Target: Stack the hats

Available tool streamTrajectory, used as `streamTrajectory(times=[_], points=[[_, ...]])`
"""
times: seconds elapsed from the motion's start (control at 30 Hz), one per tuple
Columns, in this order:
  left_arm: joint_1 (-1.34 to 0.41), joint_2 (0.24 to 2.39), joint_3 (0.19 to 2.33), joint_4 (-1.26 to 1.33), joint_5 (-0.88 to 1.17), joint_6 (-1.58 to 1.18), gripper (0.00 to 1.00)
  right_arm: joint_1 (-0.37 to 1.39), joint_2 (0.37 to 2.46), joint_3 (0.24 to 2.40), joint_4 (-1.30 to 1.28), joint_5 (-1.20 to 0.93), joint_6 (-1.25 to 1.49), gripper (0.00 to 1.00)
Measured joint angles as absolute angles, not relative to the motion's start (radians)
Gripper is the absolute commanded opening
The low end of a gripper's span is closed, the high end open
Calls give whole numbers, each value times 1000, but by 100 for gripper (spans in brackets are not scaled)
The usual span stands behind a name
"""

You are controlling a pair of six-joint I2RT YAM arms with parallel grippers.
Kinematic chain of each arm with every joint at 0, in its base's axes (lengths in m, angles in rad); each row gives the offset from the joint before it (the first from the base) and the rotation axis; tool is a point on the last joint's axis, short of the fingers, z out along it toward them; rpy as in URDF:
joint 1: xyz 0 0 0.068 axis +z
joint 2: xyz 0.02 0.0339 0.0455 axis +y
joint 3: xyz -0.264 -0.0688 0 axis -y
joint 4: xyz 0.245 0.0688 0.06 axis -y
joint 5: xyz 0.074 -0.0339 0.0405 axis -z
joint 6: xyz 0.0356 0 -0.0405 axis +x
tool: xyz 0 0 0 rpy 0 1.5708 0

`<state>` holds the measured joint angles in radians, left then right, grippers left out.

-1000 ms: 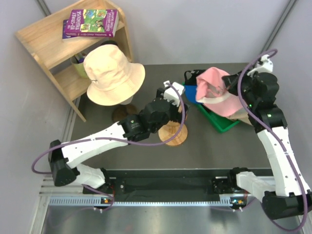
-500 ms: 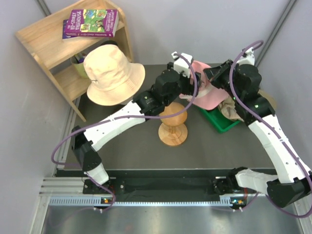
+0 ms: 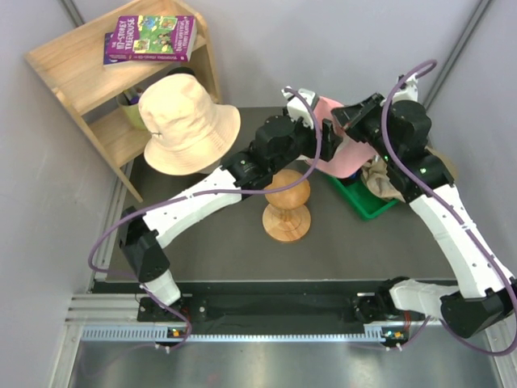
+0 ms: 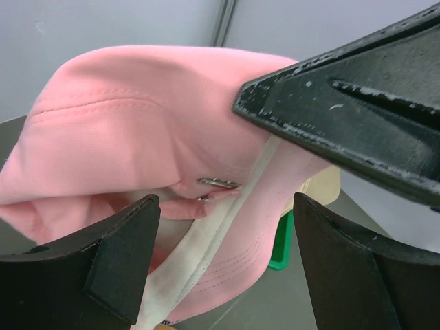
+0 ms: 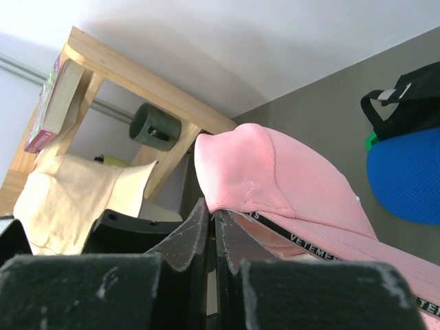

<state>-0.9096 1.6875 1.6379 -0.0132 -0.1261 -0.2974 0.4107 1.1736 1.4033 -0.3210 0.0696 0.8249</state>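
Over the far side of the table in the top view, the pink cap (image 3: 343, 162) hangs between both arms, mostly hidden by them. Left wrist view: left gripper (image 4: 223, 206) spread wide, cap just ahead. Right wrist view: right gripper (image 5: 210, 223) pinched tight on the cap's fabric; blue cap (image 5: 405, 175) beyond it is cut off.

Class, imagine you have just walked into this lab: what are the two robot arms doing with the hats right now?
The right gripper is pinched shut on the fabric of the pink cap, holding it up off the table. The left gripper is open, with the same cap between its fingers, not closed on it. The blue cap and black cap lie nearby. The wooden stand carries no hat, and the peach hat sits at the far left.
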Motion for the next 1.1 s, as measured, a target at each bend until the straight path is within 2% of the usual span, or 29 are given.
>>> streamTrajectory(times=[0.13,0.2,0.23,0.3,0.33,0.47,0.57,0.87,0.93,0.97,1.03,1.07,1.1], points=[[-909,1703,1638,1,-121,-316,80,411,1188,1408,-324,46,833,0],[-907,1717,1642,1,-129,-323,73,411,1195,1415,-325,36,834,0],[-905,1725,1642,1,-132,-326,62,411,1199,1420,-326,30,834,0],[-900,1738,1642,3,-140,-338,52,411,1202,1428,-329,23,834,0],[-897,1744,1642,8,-145,-341,39,411,1202,1429,-328,19,834,0],[-882,1761,1649,27,-152,-348,14,411,1207,1429,-329,-9,836,0],[-873,1762,1649,46,-157,-355,2,411,1214,1429,-328,-23,844,0],[-863,1761,1649,77,-150,-367,0,411,1218,1429,-320,-32,859,0],[-860,1758,1649,70,-144,-371,0,406,1218,1427,-320,-32,858,9],[-856,1754,1649,64,-139,-376,0,398,1218,1425,-319,-34,858,22],[-841,1745,1650,43,-109,-395,0,377,1213,1406,-305,-50,859,37],[-830,1743,1656,27,-89,-406,0,358,1209,1393,-297,-63,857,53],[-818,1744,1670,10,-68,-418,0,338,1207,1383,-290,-75,859,60]])
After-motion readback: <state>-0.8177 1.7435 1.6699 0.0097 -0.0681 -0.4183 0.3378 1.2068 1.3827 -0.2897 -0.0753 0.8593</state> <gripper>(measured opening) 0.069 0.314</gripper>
